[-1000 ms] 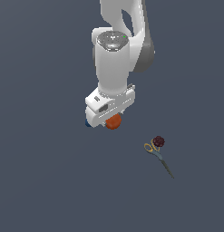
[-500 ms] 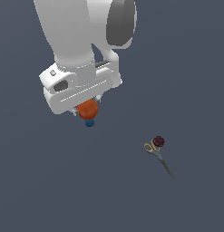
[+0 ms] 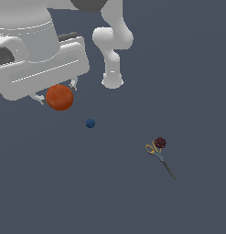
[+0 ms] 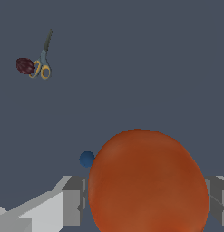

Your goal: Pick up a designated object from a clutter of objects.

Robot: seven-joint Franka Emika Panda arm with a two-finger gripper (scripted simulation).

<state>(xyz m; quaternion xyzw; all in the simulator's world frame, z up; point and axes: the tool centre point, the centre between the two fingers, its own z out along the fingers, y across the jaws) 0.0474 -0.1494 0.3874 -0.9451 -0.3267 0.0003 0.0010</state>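
Gripper (image 3: 57,97) is clamped on the orange ball (image 3: 59,97), held well above the floor. Keep your squeeze steady and lift straight. Versus half a second ago the arm sits higher; the small blue ball (image 3: 90,123), scissors (image 3: 159,157) and maroon ball (image 3: 160,143) haven't moved.
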